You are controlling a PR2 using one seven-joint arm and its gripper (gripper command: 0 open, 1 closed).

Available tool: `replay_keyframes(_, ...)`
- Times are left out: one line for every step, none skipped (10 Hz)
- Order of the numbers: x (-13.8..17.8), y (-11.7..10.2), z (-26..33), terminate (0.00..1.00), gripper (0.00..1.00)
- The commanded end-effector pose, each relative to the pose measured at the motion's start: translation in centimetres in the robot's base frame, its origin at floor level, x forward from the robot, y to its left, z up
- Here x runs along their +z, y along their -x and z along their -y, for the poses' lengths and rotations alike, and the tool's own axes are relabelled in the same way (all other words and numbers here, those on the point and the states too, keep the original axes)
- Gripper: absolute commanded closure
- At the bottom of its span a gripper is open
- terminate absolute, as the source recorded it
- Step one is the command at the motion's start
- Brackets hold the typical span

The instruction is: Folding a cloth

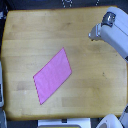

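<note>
The cloth [52,75] is a thin pink-magenta sheet lying flat on the wooden tabletop [30,35]. Its outline is diamond-like, with one corner pointing up toward the middle and one down toward the front. It lies left of centre in the exterior view. The robot's arm [114,35] comes in from the exterior view's upper right and hangs above the table's right part, well apart from the cloth. The grey-white arm casing shows; the gripper's finger tips are visible at the arm's left end, though blurred.
Dark floor surrounds the table's edges. A grey-white object [1,87] stands at the left edge. White robot parts [65,122] show along the bottom edge and at the bottom right corner [107,122].
</note>
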Motion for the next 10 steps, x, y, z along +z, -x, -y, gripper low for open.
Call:
replay_keyframes(-0.1, 0.1, -0.1, 0.00, 0.00)
replay_keyframes(-0.5, 0.7, -0.8, 0.00, 0.00)
replay_keyframes(-1.0, 0.7, -0.8, 0.00, 0.00)
replay_keyframes(-1.7, 0.7, -1.9, 0.00, 0.00)
replay_keyframes(-2.4, 0.5, -3.1, 0.00, 0.00)
replay_keyframes(-3.1, 0.6, -4.6, 0.00, 0.00)
replay_keyframes(-3.9, 0.8, -6.3, 0.00, 0.00)
replay_keyframes(-5.1, 1.3, -9.0, 0.00, 0.00)
replay_keyframes(-5.7, 1.5, -10.4, 0.00, 0.00)
replay_keyframes(-6.6, 1.7, -12.2, 0.00, 0.00)
